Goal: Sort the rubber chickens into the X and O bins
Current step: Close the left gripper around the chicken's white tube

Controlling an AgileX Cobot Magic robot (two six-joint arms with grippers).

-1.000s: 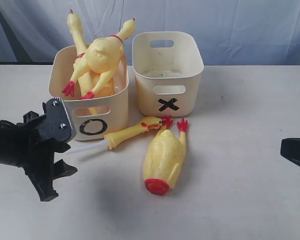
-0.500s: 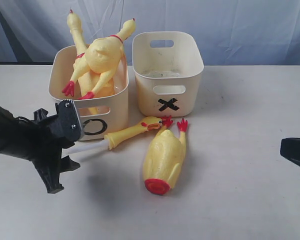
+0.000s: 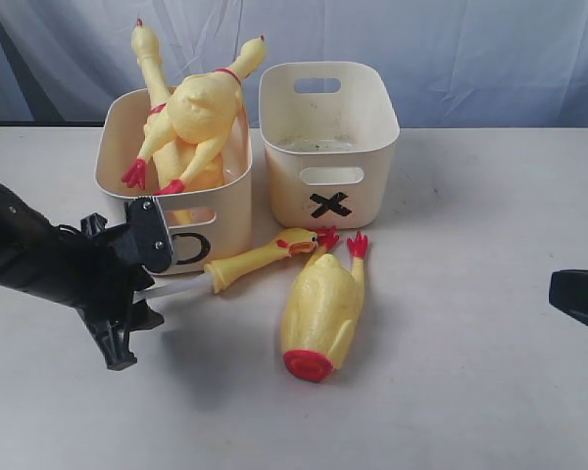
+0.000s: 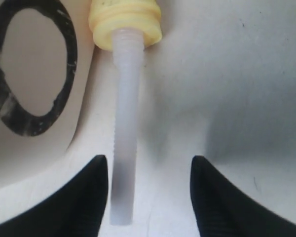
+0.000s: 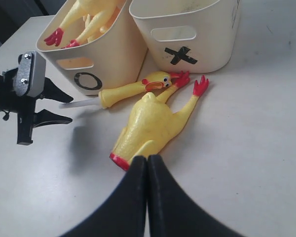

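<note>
Bright, diffuse light is shed from above, and soft grey shadows are thrown onto the off-white worktop (image 3: 451, 392). The left wrist view is blurred at close range; the exterior view is rendered sharp.

My left arm (image 3: 39, 262) is matte black all over, with a chunky, angular housing. Near its front I see a grey metal plate (image 3: 155, 235) carrying two small bright screws. The left pincer (image 4: 149, 163) ends in two smooth black fingers (image 4: 86, 197) with rounded, tapering tips. The right pincer (image 5: 147, 160) has the same black tapered shape. The exterior camera shows only a black block (image 3: 579, 299) of that arm.
</note>
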